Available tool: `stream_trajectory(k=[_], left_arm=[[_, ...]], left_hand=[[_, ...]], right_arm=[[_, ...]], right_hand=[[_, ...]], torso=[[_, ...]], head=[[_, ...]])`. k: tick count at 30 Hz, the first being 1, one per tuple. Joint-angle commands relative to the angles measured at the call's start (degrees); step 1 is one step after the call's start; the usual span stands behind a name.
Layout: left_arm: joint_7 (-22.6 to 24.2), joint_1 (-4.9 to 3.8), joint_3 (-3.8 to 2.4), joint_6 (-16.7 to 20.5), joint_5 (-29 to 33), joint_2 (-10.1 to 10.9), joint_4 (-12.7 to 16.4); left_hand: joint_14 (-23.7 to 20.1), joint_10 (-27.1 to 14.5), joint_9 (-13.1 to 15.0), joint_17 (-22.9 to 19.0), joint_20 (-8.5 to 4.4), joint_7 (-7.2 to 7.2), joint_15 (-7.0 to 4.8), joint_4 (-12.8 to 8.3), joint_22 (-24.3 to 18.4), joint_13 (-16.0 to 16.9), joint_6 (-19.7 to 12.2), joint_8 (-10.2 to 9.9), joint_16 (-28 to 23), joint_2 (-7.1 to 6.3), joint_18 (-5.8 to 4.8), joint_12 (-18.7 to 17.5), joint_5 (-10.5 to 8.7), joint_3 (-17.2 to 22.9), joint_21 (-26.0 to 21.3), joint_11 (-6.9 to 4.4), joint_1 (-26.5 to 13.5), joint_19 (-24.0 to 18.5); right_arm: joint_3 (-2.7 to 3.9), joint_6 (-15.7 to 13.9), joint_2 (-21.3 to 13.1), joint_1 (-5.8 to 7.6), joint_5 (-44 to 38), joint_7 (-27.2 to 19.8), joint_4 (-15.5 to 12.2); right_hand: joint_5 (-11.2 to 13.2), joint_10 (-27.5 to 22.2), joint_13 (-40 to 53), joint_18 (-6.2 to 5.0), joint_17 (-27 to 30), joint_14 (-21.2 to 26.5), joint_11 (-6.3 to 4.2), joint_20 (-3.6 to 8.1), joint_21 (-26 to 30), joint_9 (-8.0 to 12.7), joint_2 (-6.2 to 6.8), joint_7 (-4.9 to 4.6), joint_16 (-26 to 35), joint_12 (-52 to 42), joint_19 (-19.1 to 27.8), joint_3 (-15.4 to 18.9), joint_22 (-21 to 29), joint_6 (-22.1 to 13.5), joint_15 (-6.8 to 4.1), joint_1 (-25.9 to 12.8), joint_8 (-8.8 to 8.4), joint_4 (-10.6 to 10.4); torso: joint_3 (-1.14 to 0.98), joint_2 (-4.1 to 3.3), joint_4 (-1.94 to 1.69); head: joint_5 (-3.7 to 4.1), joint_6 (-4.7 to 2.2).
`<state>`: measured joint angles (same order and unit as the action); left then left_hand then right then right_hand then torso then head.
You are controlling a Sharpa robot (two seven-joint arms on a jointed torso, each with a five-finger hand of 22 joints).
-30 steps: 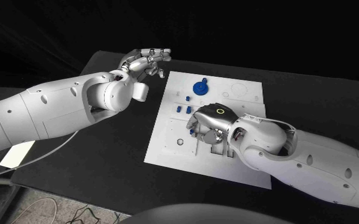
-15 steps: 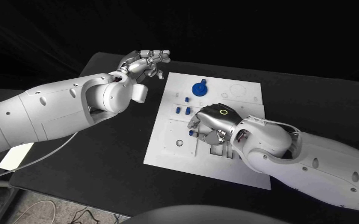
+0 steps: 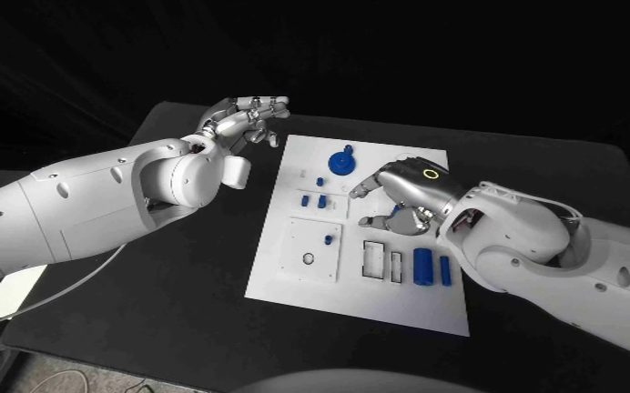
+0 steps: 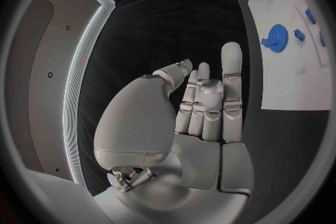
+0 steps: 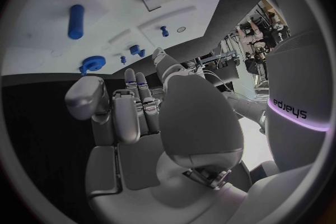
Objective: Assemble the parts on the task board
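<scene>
The white task board [image 3: 296, 270] lies mid-table, with a blue gear [image 3: 344, 162] near its far edge and two blue cylinders lying beside the right arm. The right hand [image 3: 407, 195] hovers over the board, fingers curled, holding nothing. The left hand [image 3: 243, 118] hangs off the board's far left corner, fingers loosely apart and empty.

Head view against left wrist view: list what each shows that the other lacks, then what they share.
Head view alone: two blue cylinders lying near the board's near right corner, and a small ring.
Left wrist view alone: the left hand's palm side, holding nothing, and a curved grey panel with a light strip.
Both: the left hand, part of the right hand, the white board, the blue gear and small blue pegs.
</scene>
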<state>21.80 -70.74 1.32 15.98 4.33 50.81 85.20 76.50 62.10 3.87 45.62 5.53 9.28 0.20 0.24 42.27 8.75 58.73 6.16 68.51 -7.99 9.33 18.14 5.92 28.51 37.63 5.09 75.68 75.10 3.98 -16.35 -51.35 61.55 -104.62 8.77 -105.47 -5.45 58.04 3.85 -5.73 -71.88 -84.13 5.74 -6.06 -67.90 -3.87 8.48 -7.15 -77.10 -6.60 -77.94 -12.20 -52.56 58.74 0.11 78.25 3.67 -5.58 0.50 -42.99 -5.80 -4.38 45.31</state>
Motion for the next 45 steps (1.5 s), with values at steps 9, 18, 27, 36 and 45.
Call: stream_trajectory(k=[9, 18, 27, 36, 45], left_arm=[[0.2, -0.02, -0.03, -1.2, -0.3, 0.1, 0.3], [0.3, -0.02, -0.03, -1.3, -0.3, 0.1, 0.3], [0.2, -0.01, -0.02, -1.3, -0.3, 0.1, 0.3], [0.3, -0.01, -0.02, -1.3, -0.5, 0.1, 0.3], [0.3, -0.01, -0.02, -1.4, -0.5, 0.1, 0.3]], left_hand=[[-0.4, -0.4, -0.1, -0.1, 0.11, 0.05, -0.06, -0.3, 0.0, 0.1, -0.3, 0.0, -0.1, 0.53, 0.68, 0.2, 0.22, 0.0, -0.3, -0.02, 0.0, -0.2], [-0.4, -0.4, -0.1, -0.1, 0.11, 0.05, -0.06, -0.3, 0.0, 0.1, -0.3, 0.0, -0.1, 0.53, 0.68, 0.2, 0.22, 0.0, -0.3, -0.02, 0.0, -0.2], [-0.4, -0.4, -0.1, -0.1, 0.11, 0.05, -0.06, -0.3, 0.0, 0.1, -0.3, 0.0, -0.1, 0.53, 0.68, 0.2, 0.22, 0.0, -0.3, -0.02, 0.0, -0.2], [-0.4, -0.4, -0.1, -0.1, 0.11, 0.05, -0.06, -0.3, 0.0, 0.1, -0.3, 0.0, -0.1, 0.53, 0.68, 0.2, 0.22, 0.0, -0.3, -0.02, 0.0, -0.2], [-0.4, -0.4, -0.1, -0.1, 0.11, 0.05, -0.06, -0.3, 0.0, 0.1, -0.3, 0.0, -0.1, 0.53, 0.68, 0.2, 0.22, 0.0, -0.3, -0.02, 0.0, -0.2]], right_arm=[[0.40, 5.7, -4.8, 2.72, 1.9, 3.9, 0.4], [0.40, 10.3, -5.7, 2.80, 0.6, 5.2, 1.0], [0.33, 11.6, -4.6, 2.27, 0.5, 4.7, 2.2], [0.30, 11.4, -3.6, 1.58, 0.4, 4.1, 2.9], [0.30, 12.1, -3.1, 1.25, 0.3, 3.8, 3.2]], right_hand=[[-0.1, -2.1, -0.2, -0.96, 0.8, -2.2, 0.34, -0.44, -0.1, 0.1, 0.33, 0.45, 0.8, -0.2, -0.7, 3.6, -0.4, -1.7, 0.69, 1.7, -0.11, -1.7], [0.3, -1.1, -0.1, -1.03, 1.1, -2.2, 0.09, -0.42, 0.2, 0.0, 0.41, 0.73, 1.0, -1.4, -0.8, 5.3, -0.1, -1.6, 0.58, 3.0, -0.02, -3.4], [1.5, 0.4, -0.1, -1.03, 1.4, -2.2, -0.34, -0.17, 0.3, 0.0, -1.06, 0.86, 1.2, -2.5, -0.9, 5.1, 0.0, -1.4, 0.26, 4.2, -0.03, -4.0], [2.3, 3.8, -0.1, -0.93, 1.4, -2.4, -1.05, 0.34, 0.1, 0.0, -3.48, 0.68, 1.1, -3.0, -1.4, 2.7, -0.4, -0.6, -0.36, 6.0, 0.05, -3.6], [2.3, 7.5, -0.1, -0.82, 1.2, -2.5, -1.88, 1.02, -0.3, -0.3, -4.17, 0.16, 0.8, -2.2, -1.9, 0.1, -1.0, 1.8, -1.07, 6.7, 0.48, -3.7]], torso=[[-0.08, -0.07, 0.09], [-0.03, -0.07, -0.05], [-0.02, -0.10, -0.11], [0.00, -0.08, -0.08], [-0.01, -0.09, -0.04]], head=[[2.59, -1.74], [3.08, -1.78], [3.01, -1.60], [2.80, -1.35], [2.76, -1.17]])
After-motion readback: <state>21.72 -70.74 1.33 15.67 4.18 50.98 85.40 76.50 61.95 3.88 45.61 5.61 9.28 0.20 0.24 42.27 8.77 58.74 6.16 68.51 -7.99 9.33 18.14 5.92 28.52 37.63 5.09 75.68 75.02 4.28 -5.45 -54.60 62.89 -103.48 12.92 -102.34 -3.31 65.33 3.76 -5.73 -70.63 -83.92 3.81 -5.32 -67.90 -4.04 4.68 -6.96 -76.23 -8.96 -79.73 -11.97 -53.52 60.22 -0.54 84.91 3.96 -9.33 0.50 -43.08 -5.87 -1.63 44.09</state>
